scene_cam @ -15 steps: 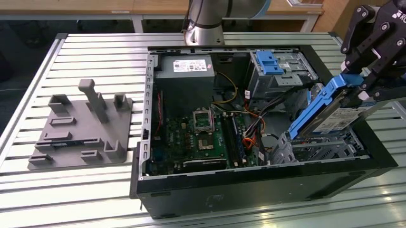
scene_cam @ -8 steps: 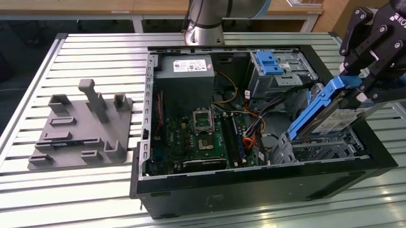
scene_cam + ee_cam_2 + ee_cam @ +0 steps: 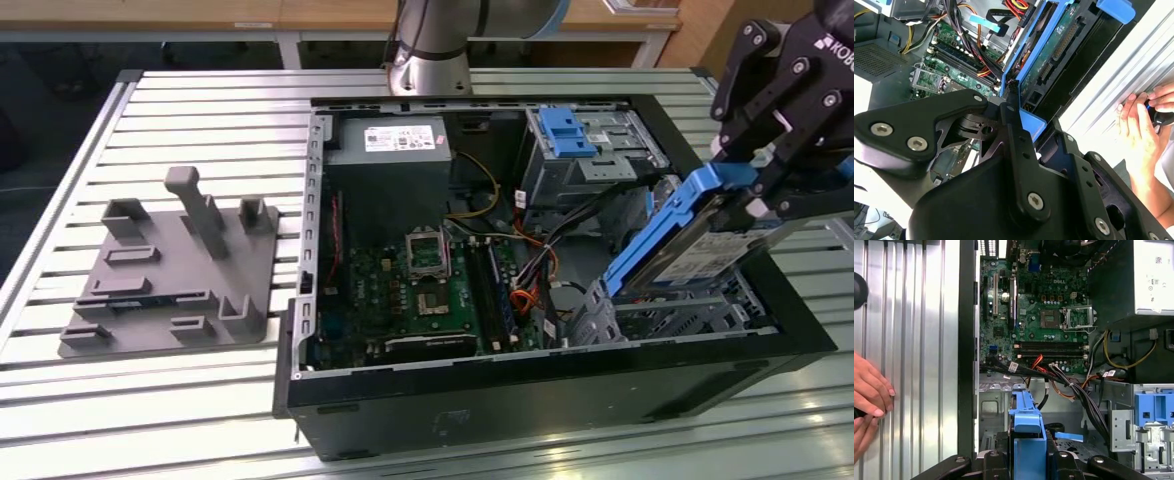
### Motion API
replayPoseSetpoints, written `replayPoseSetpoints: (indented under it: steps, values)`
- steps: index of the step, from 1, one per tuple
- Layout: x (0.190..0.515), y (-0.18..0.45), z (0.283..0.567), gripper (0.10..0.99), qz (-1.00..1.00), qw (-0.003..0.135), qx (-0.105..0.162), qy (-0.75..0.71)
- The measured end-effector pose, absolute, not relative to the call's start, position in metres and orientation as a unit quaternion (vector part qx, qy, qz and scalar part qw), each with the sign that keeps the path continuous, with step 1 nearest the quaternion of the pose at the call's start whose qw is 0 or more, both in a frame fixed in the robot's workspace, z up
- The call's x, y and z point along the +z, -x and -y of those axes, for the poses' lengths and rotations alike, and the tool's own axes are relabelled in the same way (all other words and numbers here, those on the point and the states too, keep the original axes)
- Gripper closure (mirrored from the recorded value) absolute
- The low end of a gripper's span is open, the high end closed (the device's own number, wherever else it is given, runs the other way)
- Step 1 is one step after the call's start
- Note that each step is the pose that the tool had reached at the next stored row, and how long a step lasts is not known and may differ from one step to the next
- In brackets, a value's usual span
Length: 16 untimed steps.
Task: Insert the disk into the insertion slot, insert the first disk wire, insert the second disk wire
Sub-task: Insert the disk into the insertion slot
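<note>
Fingers (image 3: 1015, 125) clamped on blue-framed disk (image 3: 697, 245); disk tilted steeply w/ lower end at insertion slot (image 3: 714, 312), inside open PC case (image 3: 534, 395)

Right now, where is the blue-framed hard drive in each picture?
Exterior view: the hard drive hangs tilted in the claw, at the exterior view's right.
Second wrist view: its circuit-board side faces the camera, beyond the claw.
First wrist view: edge-on, gripped by the claw.
Shared landmark: the green motherboard.

Printed white label (image 3: 404, 137) on power supply (image 3: 387, 158), wording unreadable
</note>
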<state>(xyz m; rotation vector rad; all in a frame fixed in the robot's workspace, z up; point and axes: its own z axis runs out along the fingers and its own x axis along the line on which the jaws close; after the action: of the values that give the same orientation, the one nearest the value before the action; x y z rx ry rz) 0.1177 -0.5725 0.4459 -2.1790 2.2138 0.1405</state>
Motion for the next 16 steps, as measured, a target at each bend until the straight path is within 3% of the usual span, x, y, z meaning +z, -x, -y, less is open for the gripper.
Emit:
replayPoseSetpoints:
  steps: [16]
  values:
    - [0.4417, -0.1178, 0.573, 0.722, -0.712, 0.015, 0.046, 0.701]
